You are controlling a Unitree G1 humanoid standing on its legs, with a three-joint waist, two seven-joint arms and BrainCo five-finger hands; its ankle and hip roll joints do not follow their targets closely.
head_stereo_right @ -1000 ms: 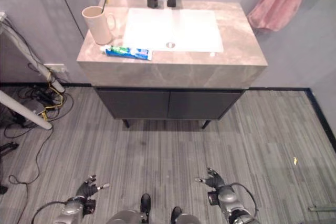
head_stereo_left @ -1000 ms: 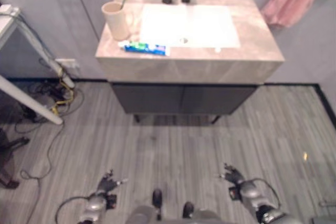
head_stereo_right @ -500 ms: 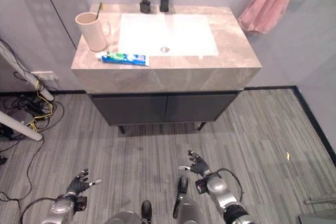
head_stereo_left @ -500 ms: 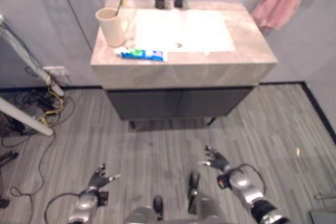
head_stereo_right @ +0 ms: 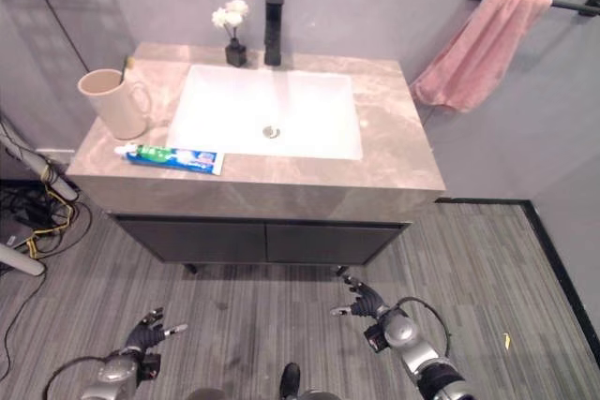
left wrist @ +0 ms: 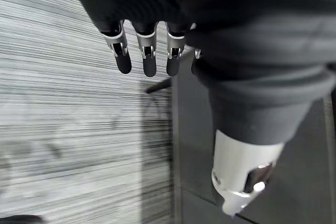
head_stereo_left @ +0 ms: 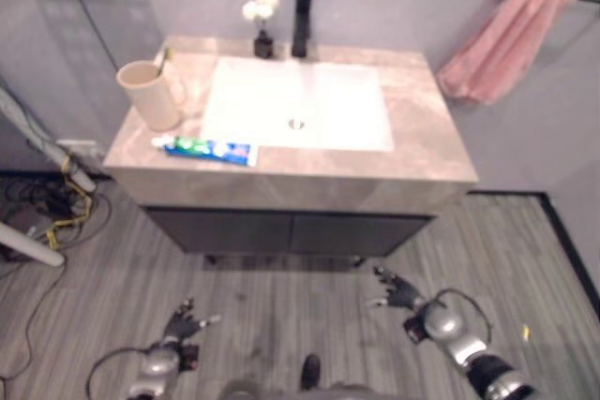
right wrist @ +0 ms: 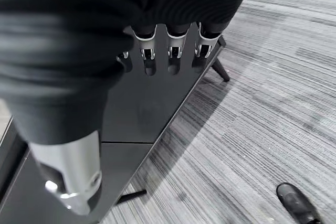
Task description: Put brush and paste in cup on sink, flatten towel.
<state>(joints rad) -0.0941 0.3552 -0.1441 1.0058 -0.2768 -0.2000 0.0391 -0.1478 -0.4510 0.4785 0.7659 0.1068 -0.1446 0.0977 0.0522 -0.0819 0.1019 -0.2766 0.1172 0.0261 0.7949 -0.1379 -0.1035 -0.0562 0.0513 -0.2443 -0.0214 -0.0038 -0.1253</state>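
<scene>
A beige cup (head_stereo_left: 153, 95) with a brush (head_stereo_left: 165, 57) standing in it sits on the left of the sink counter (head_stereo_left: 431, 150). A blue-green toothpaste tube (head_stereo_left: 204, 148) lies flat on the counter in front of the cup. A pink towel (head_stereo_right: 474, 45) hangs bunched on a wall rail at the right. My left hand (head_stereo_left: 178, 329) hangs low over the floor at the left, fingers straight, holding nothing. My right hand (head_stereo_left: 401, 291) is low at the right, in front of the dark cabinet (right wrist: 142, 108), also open and empty.
A white basin (head_stereo_left: 298, 105) fills the counter's middle, with a black tap (head_stereo_left: 302, 6) and a small vase of white flowers (head_stereo_left: 262, 22) behind it. Cables (head_stereo_left: 53, 222) and a white table leg (head_stereo_left: 30, 242) lie on the floor at the left.
The camera has moved forward and tilted up, so the sink stands lower and larger and the towel rail shows. My right hand has moved up; both hands stay open and empty.
</scene>
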